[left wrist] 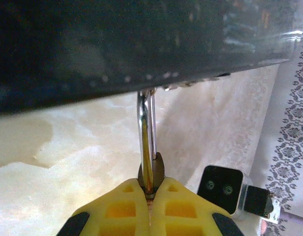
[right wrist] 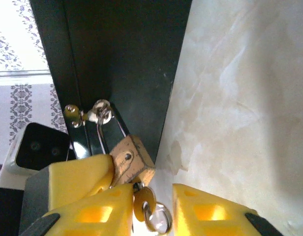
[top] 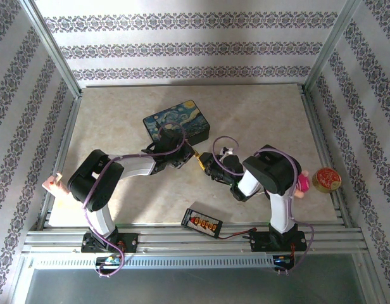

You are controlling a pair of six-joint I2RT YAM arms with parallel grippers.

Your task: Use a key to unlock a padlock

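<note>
The brass padlock hangs by its thin shackle from the hasp of the dark blue swirly-painting box. My left gripper is shut on the padlock body, just right of the box's near corner. The small key sticks in the padlock's underside, its ring dangling below. My right gripper is open around the key head, which rests against its left finger; a gap separates it from the right finger. From above, the right gripper faces the padlock.
A black strip with orange plugs lies near the front edge between the arm bases. A round gold-red tin sits at the right rail, and a pale pink block at the left rail. Open tabletop lies left of the box.
</note>
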